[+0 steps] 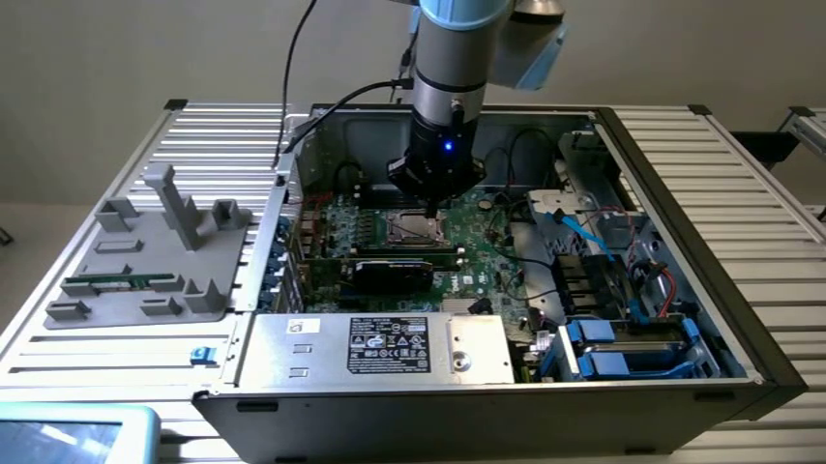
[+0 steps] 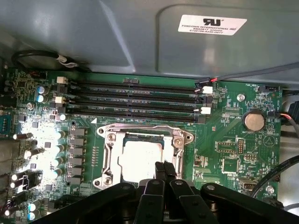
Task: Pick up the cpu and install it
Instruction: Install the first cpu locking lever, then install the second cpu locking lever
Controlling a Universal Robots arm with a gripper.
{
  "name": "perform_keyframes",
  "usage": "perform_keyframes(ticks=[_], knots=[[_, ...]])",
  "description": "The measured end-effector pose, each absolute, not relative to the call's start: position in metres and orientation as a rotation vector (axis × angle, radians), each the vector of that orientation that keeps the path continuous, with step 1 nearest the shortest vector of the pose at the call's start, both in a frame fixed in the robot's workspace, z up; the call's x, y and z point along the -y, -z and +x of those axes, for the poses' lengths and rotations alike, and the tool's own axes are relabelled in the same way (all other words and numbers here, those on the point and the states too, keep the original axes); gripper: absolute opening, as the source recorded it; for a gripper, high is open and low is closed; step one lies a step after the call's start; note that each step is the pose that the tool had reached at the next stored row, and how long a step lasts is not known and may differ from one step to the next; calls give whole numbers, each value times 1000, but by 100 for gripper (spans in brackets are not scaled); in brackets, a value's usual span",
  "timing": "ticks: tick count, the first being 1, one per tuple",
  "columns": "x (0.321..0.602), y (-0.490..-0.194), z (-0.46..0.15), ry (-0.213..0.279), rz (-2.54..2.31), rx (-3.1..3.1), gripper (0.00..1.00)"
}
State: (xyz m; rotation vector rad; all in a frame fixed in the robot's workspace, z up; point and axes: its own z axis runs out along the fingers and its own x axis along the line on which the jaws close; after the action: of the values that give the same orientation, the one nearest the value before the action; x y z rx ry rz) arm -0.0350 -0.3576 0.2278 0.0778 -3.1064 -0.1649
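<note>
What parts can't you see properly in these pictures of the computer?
- Exterior view: the gripper covers part of the socket.
- Wrist view: the shut gripper hides the near edge of the cpu.
- Wrist view: the white label has some print too small to read.

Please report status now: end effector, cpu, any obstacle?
End effector shut, over the socket frame. Cpu lies inside the socket, fingers at its edge. Nothing in the way.

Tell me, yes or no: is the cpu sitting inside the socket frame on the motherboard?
Yes. In the wrist view the cpu lies flat within the metal socket frame, with the shut gripper at its edge.
</note>
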Motion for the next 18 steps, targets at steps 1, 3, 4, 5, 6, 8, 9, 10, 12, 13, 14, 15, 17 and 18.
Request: perform_keyframes(ticks=[1, 3, 4, 5, 6, 8, 9, 10, 12, 13, 14, 15, 17, 18], knots=[[358, -228, -35, 165, 78, 3106, 9], [358, -228, -35, 165, 78, 3106, 9], [358, -228, -35, 165, 78, 3106, 9], [358, -228, -35, 165, 78, 3106, 9], [358, -228, -35, 165, 78, 3106, 9], [358, -228, -35, 165, 78, 3106, 9], [358, -228, -35, 165, 78, 3106, 9], [358, -228, -35, 165, 78, 3106, 9], [358, -228, -35, 165, 78, 3106, 9], [358, -228, -35, 165, 78, 3106, 9], [358, -228, -35, 165, 78, 3106, 9], [358, -228, -35, 165, 78, 3106, 9], [360, -228, -35, 196, 78, 3105, 9], [361, -228, -35, 224, 79, 3105, 9]])
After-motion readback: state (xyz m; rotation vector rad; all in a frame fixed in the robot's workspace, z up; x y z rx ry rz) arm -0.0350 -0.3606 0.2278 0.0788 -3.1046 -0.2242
